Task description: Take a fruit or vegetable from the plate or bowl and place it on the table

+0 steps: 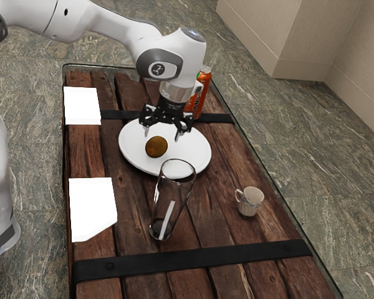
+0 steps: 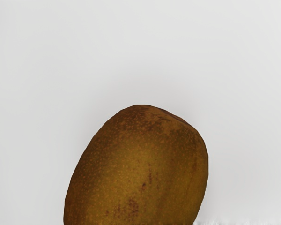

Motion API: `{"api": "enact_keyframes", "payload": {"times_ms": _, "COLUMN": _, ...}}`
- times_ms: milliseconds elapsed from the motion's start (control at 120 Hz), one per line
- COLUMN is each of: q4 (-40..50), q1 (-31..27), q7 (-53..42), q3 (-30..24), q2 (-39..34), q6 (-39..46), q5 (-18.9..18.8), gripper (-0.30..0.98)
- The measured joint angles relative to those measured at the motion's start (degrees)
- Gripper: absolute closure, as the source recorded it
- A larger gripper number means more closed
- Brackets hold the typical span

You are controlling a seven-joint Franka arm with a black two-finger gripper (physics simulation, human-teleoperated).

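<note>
The brown fruit (image 2: 140, 168) lies on the white plate (image 1: 196, 149); the gripper (image 1: 162, 134) hangs over it, spread wide and holding nothing; this looks like the approach; next it should sink astride the fruit, close, then lift toward bare bench (image 1: 134, 208).

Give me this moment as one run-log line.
end effector: open, above plate | brown fruit: on plate, ungripped | tall glass, cup, orange can: on table | transfer: not yet done
</note>
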State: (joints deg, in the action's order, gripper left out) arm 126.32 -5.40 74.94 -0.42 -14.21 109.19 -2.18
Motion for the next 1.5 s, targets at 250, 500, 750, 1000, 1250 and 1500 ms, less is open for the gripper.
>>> {"api": "enact_keyframes", "payload": {"times_ms": 250, "q4": 1.1, "q1": 0.0, "q7": -3.4, "q3": 0.1, "q2": 1.1, "q6": 0.1, "q5": 0.4, "gripper": 0.00}}
{"api": "enact_keyframes", "payload": {"times_ms": 500, "q4": 2.0, "q1": -0.2, "q7": -5.4, "q3": 0.3, "q2": 2.2, "q6": 0.6, "q5": 0.4, "gripper": 0.00}}
{"api": "enact_keyframes", "payload": {"times_ms": 750, "q4": 2.4, "q1": -0.3, "q7": -6.4, "q3": 1.2, "q2": 3.2, "q6": 1.0, "q5": 0.2, "gripper": 0.00}}
{"api": "enact_keyframes", "payload": {"times_ms": 1000, "q4": 2.5, "q1": -0.4, "q7": -7.0, "q3": 1.2, "q2": 4.5, "q6": 2.2, "q5": 0.1, "gripper": 0.00}}
{"api": "enact_keyframes", "payload": {"times_ms": 1250, "q4": 2.5, "q1": -0.5, "q7": -8.0, "q3": 1.7, "q2": 4.6, "q6": 2.4, "q5": -1.8, "gripper": 0.36}}
{"api": "enact_keyframes", "payload": {"times_ms": 1500, "q4": -1.6, "q1": -0.5, "q7": -6.7, "q3": 4.6, "q2": -0.2, "q6": -2.3, "q5": -2.6, "gripper": 0.37}}
